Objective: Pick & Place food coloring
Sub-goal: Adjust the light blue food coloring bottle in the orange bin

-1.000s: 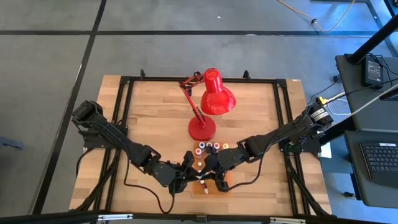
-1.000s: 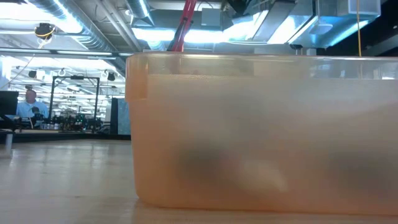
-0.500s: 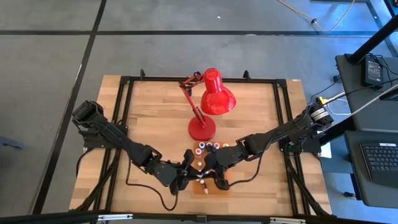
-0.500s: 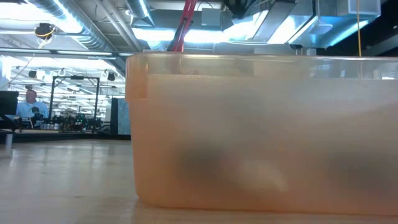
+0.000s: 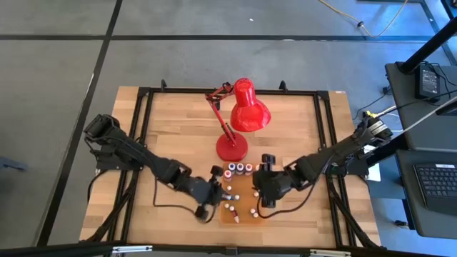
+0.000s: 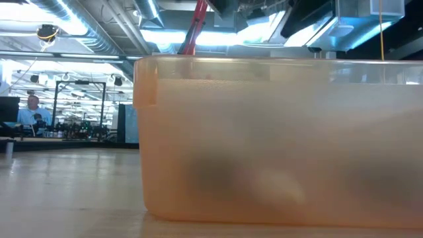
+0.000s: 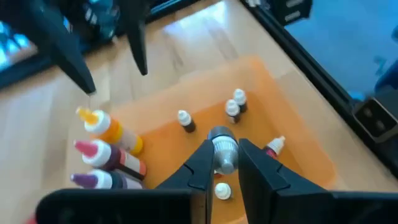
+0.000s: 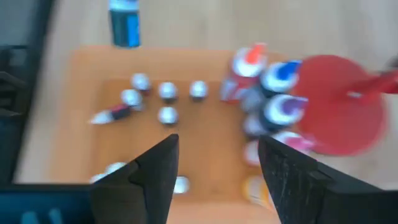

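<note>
Several tiny food coloring bottles (image 7: 185,120) with pale caps stand or lie in the flat orange tray (image 7: 292,134) near the table's front edge. My left gripper (image 7: 222,163) hovers over the tray, shut on one such bottle (image 7: 222,149). My right gripper (image 8: 214,168) stands open above the tray's right part (image 5: 258,194), with nothing between its fingers. In the high view the left gripper (image 5: 218,193) is at the tray's left side. My left gripper pinches the small bottle between its two fingertips (image 7: 194,167), by the silvery cap (image 7: 222,142). The fingers slant down from the table's left. The bottle's lower end sticks out over the tray; the fingers partly hide its cap end.
A row of larger bottles (image 5: 238,169) with coloured caps stands in the back part of the tray. Behind them are the red desk lamp's base (image 5: 231,148) and shade (image 5: 249,112). A blue bottle (image 8: 124,22) is in my left gripper. The tray wall (image 6: 277,139) fills the low view.
The two grippers were close together over the tray. My right gripper has drawn back toward the table's right edge and tipped further down. My left gripper has rolled about its own axis and stayed at the tray's left part.
</note>
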